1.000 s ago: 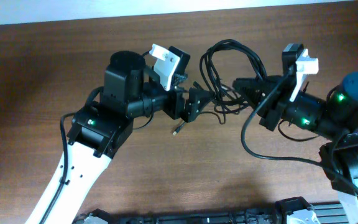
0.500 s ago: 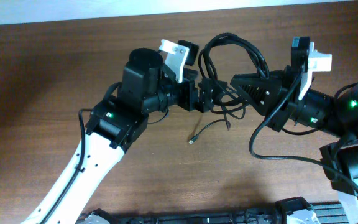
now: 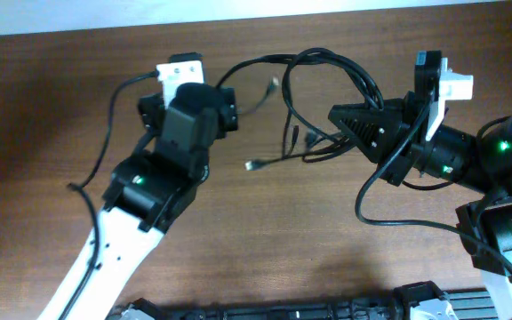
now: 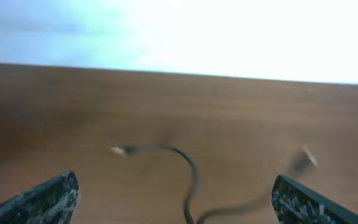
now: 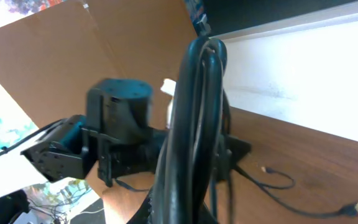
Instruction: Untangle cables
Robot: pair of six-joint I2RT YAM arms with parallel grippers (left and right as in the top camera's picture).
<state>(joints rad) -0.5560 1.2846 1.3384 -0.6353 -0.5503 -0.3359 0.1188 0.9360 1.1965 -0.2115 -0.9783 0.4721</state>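
Two arms work over a brown wood-grain table (image 3: 43,133). The thin black cables (image 3: 327,55) form one loose bunch at upper centre. Their exact number is unclear, though three small plug ends dangle apart in the air. The right gripper (image 3: 334,114) has its fingers pressed together on the bunch, holding the loop up. The left gripper (image 4: 174,186) has its textured black fingers (image 4: 48,199) spread wide, with a loose cord hanging in the air ahead between them. Half a second ago this gripper was at the bunch, close to the right one. Now it sits back at upper left and the cords trail leftward, while the right gripper has stayed put. A pale wall (image 3: 60,13) borders the table's far edge, and the right wrist view shows a brown cardboard sheet (image 5: 55,56).
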